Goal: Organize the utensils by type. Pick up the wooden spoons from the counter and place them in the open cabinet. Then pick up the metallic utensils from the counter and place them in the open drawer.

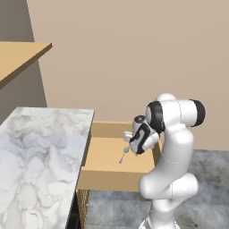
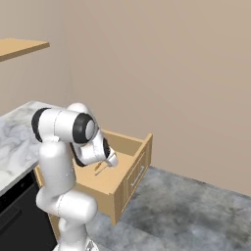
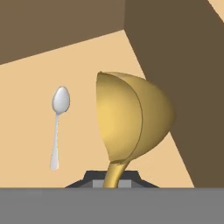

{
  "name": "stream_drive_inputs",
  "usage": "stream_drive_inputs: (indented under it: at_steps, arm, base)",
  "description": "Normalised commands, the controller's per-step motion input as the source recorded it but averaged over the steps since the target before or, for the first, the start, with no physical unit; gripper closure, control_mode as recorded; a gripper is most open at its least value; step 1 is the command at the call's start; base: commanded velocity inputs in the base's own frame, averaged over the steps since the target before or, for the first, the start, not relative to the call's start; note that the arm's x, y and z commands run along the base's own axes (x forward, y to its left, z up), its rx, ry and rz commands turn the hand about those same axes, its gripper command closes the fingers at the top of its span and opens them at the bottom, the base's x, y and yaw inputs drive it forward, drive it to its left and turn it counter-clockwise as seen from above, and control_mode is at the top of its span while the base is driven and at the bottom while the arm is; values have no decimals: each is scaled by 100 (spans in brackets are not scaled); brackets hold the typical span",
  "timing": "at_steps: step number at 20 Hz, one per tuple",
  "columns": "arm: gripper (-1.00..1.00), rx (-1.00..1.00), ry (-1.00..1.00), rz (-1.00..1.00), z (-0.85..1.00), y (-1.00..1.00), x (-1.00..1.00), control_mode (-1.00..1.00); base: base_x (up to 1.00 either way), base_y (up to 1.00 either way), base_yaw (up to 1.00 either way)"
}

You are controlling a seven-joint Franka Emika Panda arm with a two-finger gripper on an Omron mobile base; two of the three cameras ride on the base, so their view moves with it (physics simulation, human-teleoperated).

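My gripper [image 1: 129, 144] [image 2: 112, 162] hangs over the open drawer [image 1: 112, 180] [image 2: 135, 171], beside the white marble counter [image 1: 40, 156] [image 2: 14, 142]. It is shut on the stem of the gold-yellow utensil [image 3: 131, 118], whose round bowl stands up close in front of the hand camera. The stem runs down between my fingertips [image 3: 139, 178]. A small silver spoon [image 3: 57, 127] lies flat on the drawer's tan bottom [image 3: 30, 100], left of the gold utensil in the hand view. The wooden spoons are out of view.
A tan wood board [image 1: 20, 53] [image 2: 19, 47] juts out high at the upper left. A dark appliance front [image 2: 19, 220] sits under the counter. Grey floor [image 2: 186, 215] lies right of the drawer. A beige wall stands behind.
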Motion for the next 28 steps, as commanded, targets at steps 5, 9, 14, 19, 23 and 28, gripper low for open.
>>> stream_drive_inputs:
  at_steps: [5, 9, 14, 19, 23, 28]
  arm:
    - [100, 2, 0, -5, -29, 0, 10, -100]
    - [100, 0, 1, -10, -30, 0, 13, -100]
    - [100, 0, 6, -14, -20, 0, 19, -100]
    - [100, 1, 8, -14, -19, 0, 12, -100]
    - [100, 2, 8, -12, -18, 0, 14, -100]
    - [100, 4, 6, -7, -13, 0, 24, -100]
  base:
    - [0, 0, 0]
    - [0, 0, 0]
    - [0, 0, 0]
    - [0, 0, 0]
    - [0, 0, 0]
    - [0, 0, 0]
